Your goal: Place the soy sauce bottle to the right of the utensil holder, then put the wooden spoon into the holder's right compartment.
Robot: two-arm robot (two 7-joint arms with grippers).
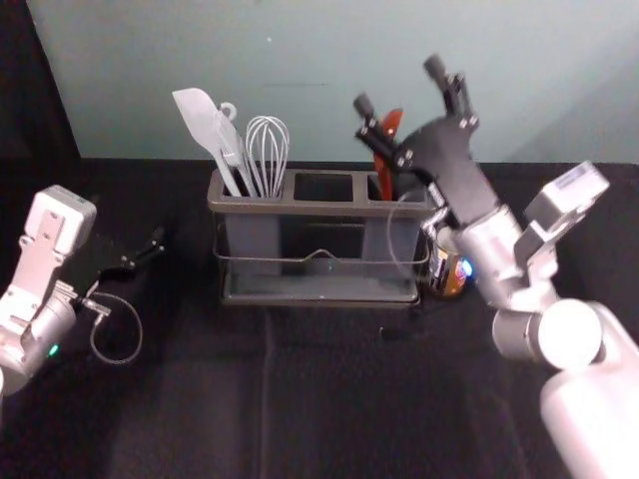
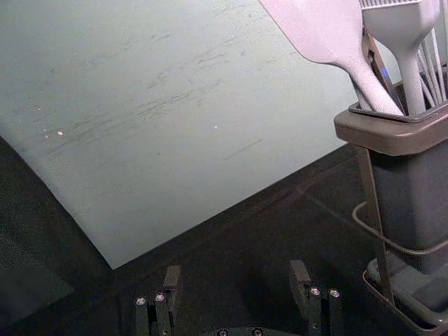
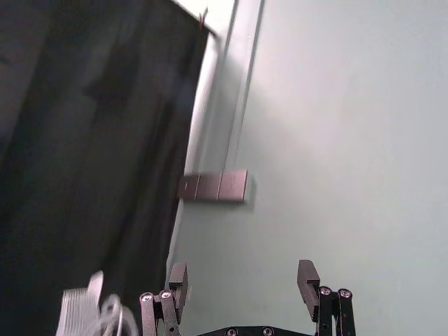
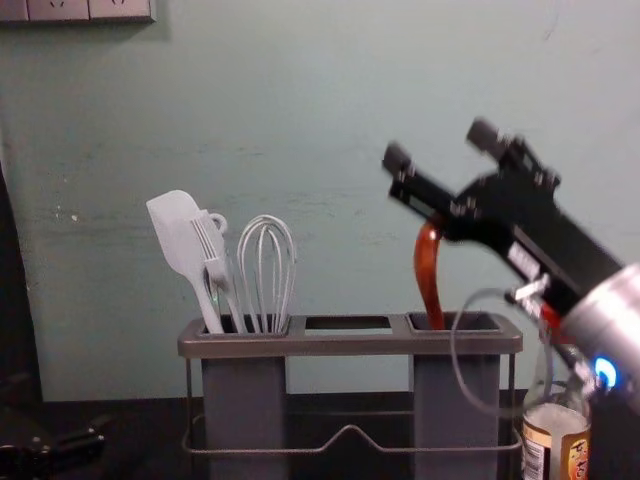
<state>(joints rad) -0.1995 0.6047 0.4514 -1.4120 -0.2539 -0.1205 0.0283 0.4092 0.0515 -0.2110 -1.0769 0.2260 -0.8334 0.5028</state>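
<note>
- Upper right in the chest view, the right gripper (image 4: 440, 147) gapes empty, likely to clear the wooden spoon (image 4: 427, 275) in the right compartment.
- Lower right, the soy sauce bottle (image 4: 556, 442) stands beside the holder (image 4: 350, 346), as asked.
- Head view's left: left gripper (image 2: 236, 274) parked, spread, empty.

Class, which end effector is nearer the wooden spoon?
Right. The right end effector is raised near the wooden spoon; the left end effector is lower, left of the holder.

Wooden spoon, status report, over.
Right claw open, raised above utensil holder; left claw open, off holder's left end. Wooden spoon in right compartment, soy sauce bottle right of holder. Right arm partly blocks chest view of bottle.
</note>
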